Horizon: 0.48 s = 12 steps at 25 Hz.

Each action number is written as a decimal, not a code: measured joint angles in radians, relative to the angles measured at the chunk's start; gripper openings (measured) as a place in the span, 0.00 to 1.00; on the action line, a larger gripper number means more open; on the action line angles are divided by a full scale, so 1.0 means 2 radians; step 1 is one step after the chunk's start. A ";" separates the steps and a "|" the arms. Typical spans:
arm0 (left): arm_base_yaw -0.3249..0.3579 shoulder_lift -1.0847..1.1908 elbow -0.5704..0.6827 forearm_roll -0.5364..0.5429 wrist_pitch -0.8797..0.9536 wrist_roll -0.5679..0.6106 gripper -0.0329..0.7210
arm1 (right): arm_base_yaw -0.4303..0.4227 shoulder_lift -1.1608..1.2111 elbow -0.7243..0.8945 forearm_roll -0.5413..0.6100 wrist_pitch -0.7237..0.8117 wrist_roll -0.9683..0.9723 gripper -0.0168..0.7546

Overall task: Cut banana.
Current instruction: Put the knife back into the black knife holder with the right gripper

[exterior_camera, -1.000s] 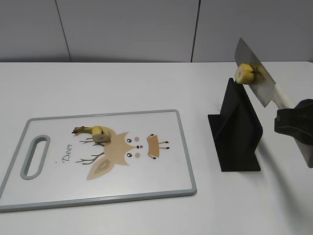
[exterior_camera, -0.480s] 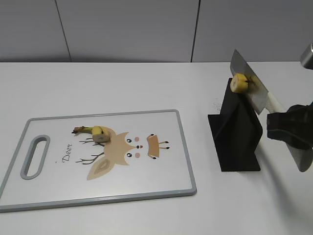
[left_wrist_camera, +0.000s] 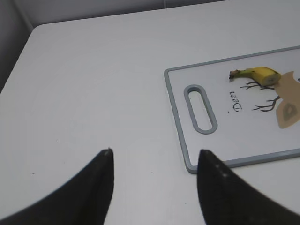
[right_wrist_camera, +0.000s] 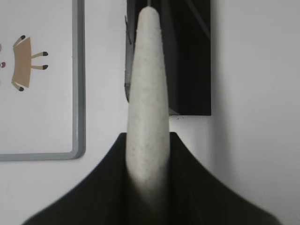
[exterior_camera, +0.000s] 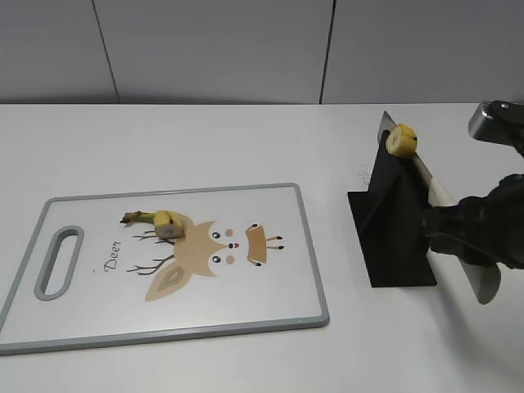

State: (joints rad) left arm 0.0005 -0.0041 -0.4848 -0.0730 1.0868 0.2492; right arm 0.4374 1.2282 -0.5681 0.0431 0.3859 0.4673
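Returning knife to black stand, right gripper clamped on handle; stuck banana slice may drop off. Left gripper spread, idle.

Exterior looks down frontally; wrists close, sharing cutting board.

The light is bright and soft everywhere. Shadows are faint. The black stand shines a little. Close-up fingers look blurry.
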 joint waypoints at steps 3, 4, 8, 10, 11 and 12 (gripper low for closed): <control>0.000 0.000 0.000 0.000 0.000 0.000 0.75 | 0.000 0.008 -0.001 0.000 -0.005 -0.002 0.25; 0.000 0.000 0.000 0.000 0.000 0.000 0.75 | 0.000 0.009 -0.001 0.000 -0.006 -0.003 0.25; 0.000 0.000 0.000 0.000 0.000 0.000 0.75 | 0.000 0.013 -0.001 0.000 -0.006 -0.005 0.25; 0.000 0.000 0.000 0.000 0.000 0.000 0.75 | 0.000 0.014 -0.001 0.001 0.002 -0.007 0.30; 0.000 0.000 0.000 0.000 0.000 0.000 0.75 | 0.000 0.015 -0.001 0.003 0.013 -0.007 0.36; 0.000 0.000 0.000 0.000 0.000 0.000 0.75 | 0.000 0.016 -0.001 0.003 0.019 -0.007 0.45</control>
State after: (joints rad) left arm 0.0005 -0.0041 -0.4848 -0.0730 1.0868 0.2492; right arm 0.4374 1.2595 -0.5698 0.0492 0.4248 0.4527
